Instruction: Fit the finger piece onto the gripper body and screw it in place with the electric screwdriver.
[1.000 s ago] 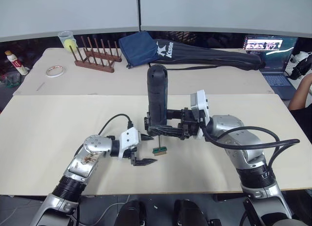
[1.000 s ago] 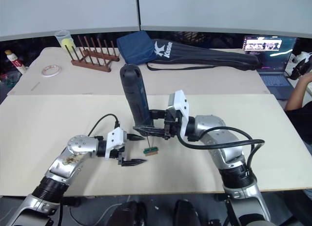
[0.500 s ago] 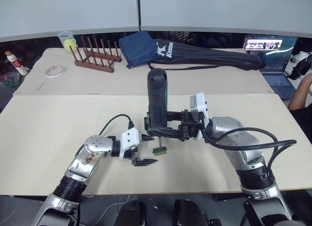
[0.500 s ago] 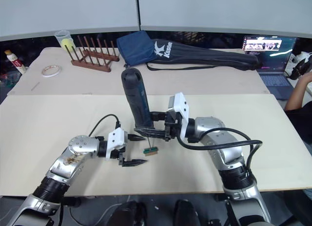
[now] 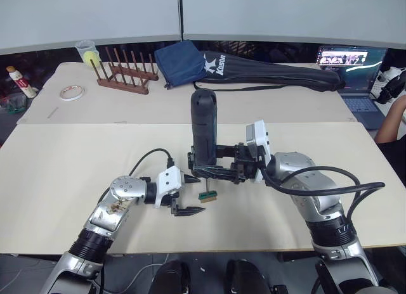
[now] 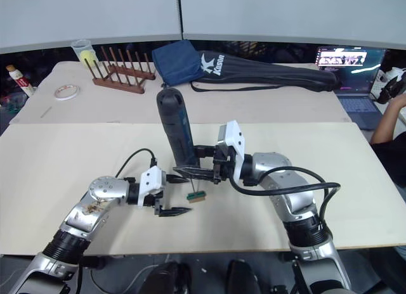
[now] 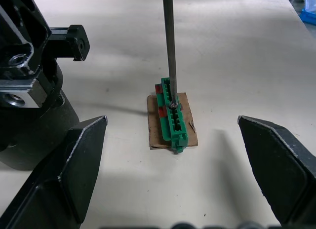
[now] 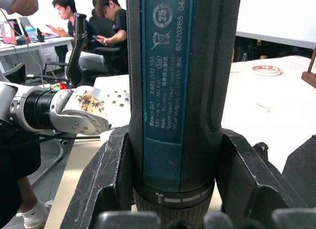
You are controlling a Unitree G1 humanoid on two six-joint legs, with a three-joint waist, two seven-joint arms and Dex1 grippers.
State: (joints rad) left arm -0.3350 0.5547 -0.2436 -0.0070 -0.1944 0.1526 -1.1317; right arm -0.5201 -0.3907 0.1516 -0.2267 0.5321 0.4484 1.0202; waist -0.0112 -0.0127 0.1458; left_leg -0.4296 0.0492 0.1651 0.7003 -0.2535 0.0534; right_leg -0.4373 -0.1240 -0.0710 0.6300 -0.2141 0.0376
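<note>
My right gripper (image 5: 194, 168) is shut on the electric screwdriver (image 5: 204, 129), a thick dark blue-black handle held upright over the table. Its thin silver bit (image 7: 169, 46) points straight down and its tip rests on a small green block (image 7: 173, 115) lying on a brown card. My left gripper (image 5: 198, 194) stands open just left of that block, one finger on each side of it and touching nothing. In the left wrist view the gripper body (image 7: 29, 105), black and blocky with a round base, stands on the table beside the block. The finger piece is hidden.
On the back table lie a long black Kason bag (image 5: 254, 69), a wooden peg rack (image 5: 127, 75), a tape roll (image 5: 73, 92) and a small bottle (image 5: 20, 82). A laptop (image 5: 352, 59) and a person's arm (image 5: 393, 123) are at the far right.
The screwdriver has sunk a little with my right gripper. My left gripper has stayed where it was, still open.
</note>
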